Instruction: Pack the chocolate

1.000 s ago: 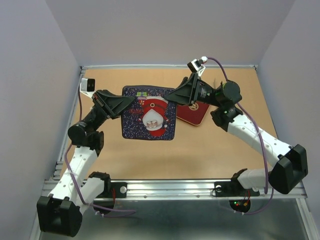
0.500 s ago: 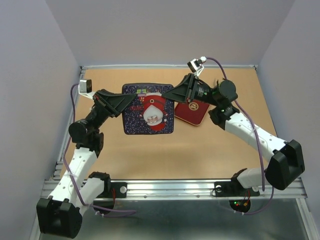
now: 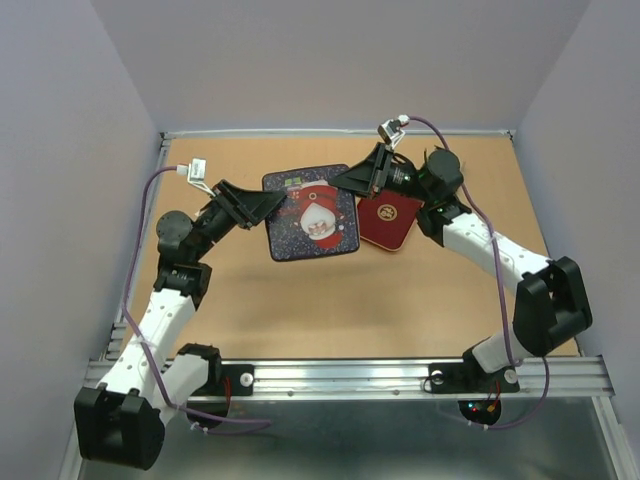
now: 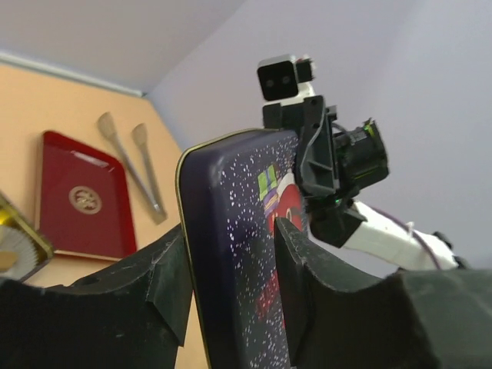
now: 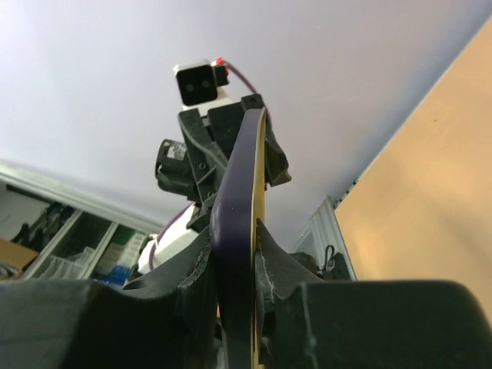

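A dark blue tin lid with a Santa picture [image 3: 312, 225] hangs in the air above the table, held from the right side. My left gripper [image 3: 268, 205] is opening around its left edge; the left wrist view shows the lid [image 4: 238, 200] between both fingers of that gripper [image 4: 231, 231]. My right gripper [image 3: 350, 182] is shut on its far right edge; the right wrist view shows the lid's rim [image 5: 240, 177] pinched in that gripper [image 5: 234, 231]. No chocolate shows in any view.
A red tray [image 3: 390, 222] lies on the table right of the lid and also shows in the left wrist view [image 4: 81, 200]. Metal tongs [image 4: 134, 165] lie beyond it. A gold box corner with a white pleated paper cup [image 4: 11, 254] sits under the lid.
Both arms have carried the lid to the right and toward the far side. It now looks smaller and turned a little, with its right edge closer to the red tray.
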Available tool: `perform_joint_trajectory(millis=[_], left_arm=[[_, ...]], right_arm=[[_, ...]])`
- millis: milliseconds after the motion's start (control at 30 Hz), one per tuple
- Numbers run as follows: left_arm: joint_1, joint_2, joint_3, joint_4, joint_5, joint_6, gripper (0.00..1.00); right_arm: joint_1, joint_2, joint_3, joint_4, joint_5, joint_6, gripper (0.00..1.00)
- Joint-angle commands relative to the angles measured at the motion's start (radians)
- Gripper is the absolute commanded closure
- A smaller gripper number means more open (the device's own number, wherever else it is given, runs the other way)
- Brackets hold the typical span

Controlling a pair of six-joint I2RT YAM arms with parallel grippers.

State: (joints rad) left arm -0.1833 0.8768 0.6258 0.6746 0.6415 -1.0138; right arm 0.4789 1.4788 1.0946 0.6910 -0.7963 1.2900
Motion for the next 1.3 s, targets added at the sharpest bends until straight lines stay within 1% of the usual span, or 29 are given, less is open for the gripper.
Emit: perform_joint_trajectory(millis=[0, 200, 367, 433, 600, 667, 833, 867, 967, 1167, 1267], left_arm=[[0.001, 0.005, 0.017, -0.053, 0.004, 0.145, 0.45], [0.016, 0.008, -0.023, -0.053, -0.005, 0.184, 0.42], [0.067, 0.03, -0.054, -0.055, 0.006, 0.202, 0.39], [0.071, 0.039, -0.055, -0.058, 0.009, 0.224, 0.38], [0.077, 0.1, -0.041, -0.066, 0.007, 0.265, 0.37], [0.081, 0.123, -0.043, -0.066, -0.014, 0.285, 0.37], [0.084, 0.247, -0.021, -0.064, -0.023, 0.334, 0.37], [0.084, 0.264, -0.017, -0.064, -0.025, 0.34, 0.37], [0.084, 0.339, 0.012, -0.064, -0.029, 0.372, 0.36], [0.084, 0.484, 0.063, -0.063, -0.049, 0.408, 0.36], [0.084, 0.511, 0.071, -0.063, -0.065, 0.42, 0.35]], right_arm=[[-0.034, 0.049, 0.017, 0.033, -0.007, 0.009, 1.0], [-0.069, 0.158, 0.034, 0.076, -0.038, 0.017, 1.0], [-0.114, 0.253, 0.053, 0.149, -0.064, 0.052, 0.99], [-0.12, 0.284, 0.067, 0.165, -0.079, 0.063, 1.0], [-0.137, 0.368, 0.125, 0.214, -0.093, 0.086, 0.99], [-0.152, 0.415, 0.14, 0.241, -0.086, 0.1, 1.0], [-0.175, 0.567, 0.227, 0.346, -0.099, 0.182, 1.0], [-0.177, 0.568, 0.246, 0.355, -0.104, 0.186, 1.0], [-0.187, 0.662, 0.304, 0.363, -0.107, 0.189, 1.0], [-0.203, 0.748, 0.341, 0.361, -0.116, 0.181, 1.0], [-0.209, 0.77, 0.338, 0.361, -0.121, 0.169, 1.0]])
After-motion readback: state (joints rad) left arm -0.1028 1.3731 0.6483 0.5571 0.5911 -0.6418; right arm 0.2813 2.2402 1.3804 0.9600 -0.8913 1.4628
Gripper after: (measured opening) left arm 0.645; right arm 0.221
